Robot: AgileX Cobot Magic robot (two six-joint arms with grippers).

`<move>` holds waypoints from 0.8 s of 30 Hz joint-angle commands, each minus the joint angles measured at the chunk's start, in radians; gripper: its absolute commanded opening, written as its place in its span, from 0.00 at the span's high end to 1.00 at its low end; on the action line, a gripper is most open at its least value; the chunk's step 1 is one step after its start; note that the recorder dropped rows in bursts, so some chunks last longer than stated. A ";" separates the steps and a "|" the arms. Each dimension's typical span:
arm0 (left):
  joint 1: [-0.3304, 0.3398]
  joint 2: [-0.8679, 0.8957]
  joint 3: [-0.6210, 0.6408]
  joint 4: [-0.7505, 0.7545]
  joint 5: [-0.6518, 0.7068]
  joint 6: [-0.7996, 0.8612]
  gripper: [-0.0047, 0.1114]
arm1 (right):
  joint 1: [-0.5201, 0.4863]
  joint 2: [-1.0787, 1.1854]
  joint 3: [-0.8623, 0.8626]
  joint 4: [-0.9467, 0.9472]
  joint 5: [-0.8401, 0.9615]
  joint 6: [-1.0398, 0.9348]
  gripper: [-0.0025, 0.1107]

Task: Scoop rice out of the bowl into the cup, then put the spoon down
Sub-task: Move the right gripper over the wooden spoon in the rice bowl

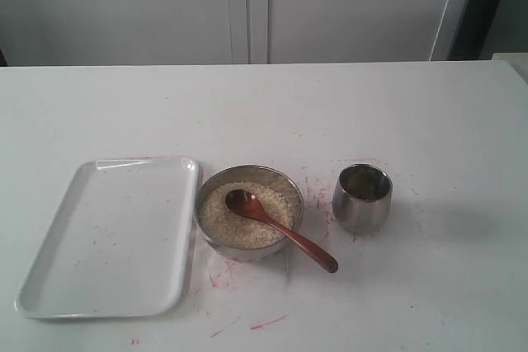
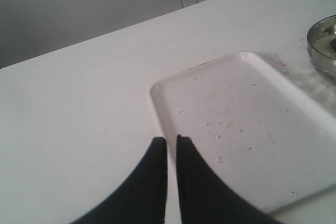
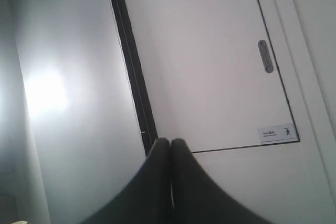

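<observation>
On the left of the white table (image 1: 412, 113) lies a white rectangular tray (image 1: 107, 237) with rounded corners. It holds nothing but a few small specks. The left gripper (image 2: 169, 141) is held level off to the left of the tray. Its two dark fingers are nearly together, with only a thin slit between them and nothing in it.

Just right of the tray, almost touching it, stands the bowl (image 1: 247, 172), round, shallow and made of dull steel. The rice (image 1: 221, 222) fills much of it as a flat bed of small pale beige grains. The spoon (image 1: 280, 228) is glossy reddish-brown wood. Its oval end rests on the rice near the middle. Its slender handle slants over the bowl's rim towards the front right, and its tip sticks out in the air above the table. Faint red marks (image 1: 268, 321) dot the table around the bowl.

To the right, a little apart from the bowl, the cup (image 1: 361, 199) stands upright. It is small, rounded, shiny steel with no handle, and its inside looks dark.

The right gripper (image 3: 170, 144) shows only in its own wrist view, its fingers pressed together on nothing. Behind it is a pale door (image 3: 210, 51) with a slim handle (image 3: 265, 56).
</observation>
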 commanded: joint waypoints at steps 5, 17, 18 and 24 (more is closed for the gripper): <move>0.002 0.001 -0.003 0.000 -0.003 -0.005 0.84 | 0.002 0.041 0.007 0.520 0.064 -0.793 0.98; 0.002 0.001 -0.003 0.000 -0.003 -0.005 0.84 | 0.156 0.094 0.038 1.177 0.578 -1.729 0.98; 0.002 0.001 -0.003 0.000 -0.003 -0.005 0.84 | 0.178 0.105 0.038 1.202 0.617 -1.796 0.98; 0.002 0.001 -0.003 0.000 -0.003 -0.005 0.84 | 0.317 0.188 0.038 1.421 0.852 -2.138 0.98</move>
